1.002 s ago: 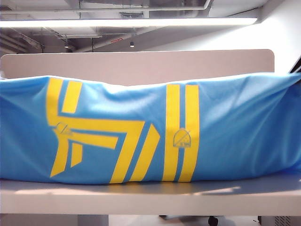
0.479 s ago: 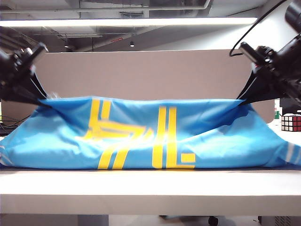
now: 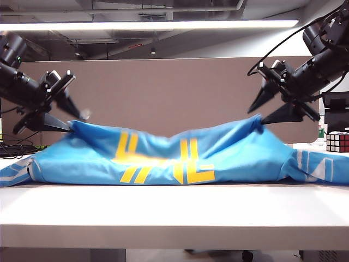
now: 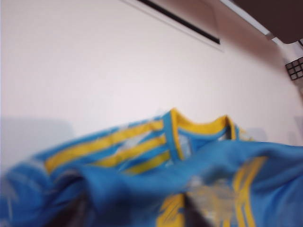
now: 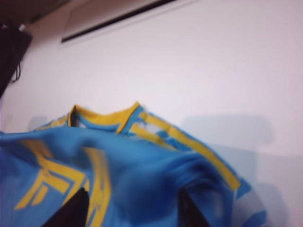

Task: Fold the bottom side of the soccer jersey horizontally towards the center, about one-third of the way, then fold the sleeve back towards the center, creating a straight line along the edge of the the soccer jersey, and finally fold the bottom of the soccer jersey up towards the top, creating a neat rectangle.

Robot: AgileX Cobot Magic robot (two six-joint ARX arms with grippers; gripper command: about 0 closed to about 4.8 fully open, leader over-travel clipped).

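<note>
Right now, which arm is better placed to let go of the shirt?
Neither clearly: the left gripper and right gripper each hang open-jawed at one raised corner of the shirt, lower fingers touching cloth.

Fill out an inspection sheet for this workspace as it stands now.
Surface: white table, bare along the near edge.
Job's things: soccer jersey lies bunched across the table, yellow lettering facing the exterior camera, corners peaked at both grippers.
Clutter: Rubik's cube at the far right.
Grippers: left gripper open at the jersey's left peak; right gripper open at the right peak; neither visibly clamps cloth.
Cables: black cable loops above the right arm.
Surroundings: grey partition behind, ceiling light strip overhead.
</note>
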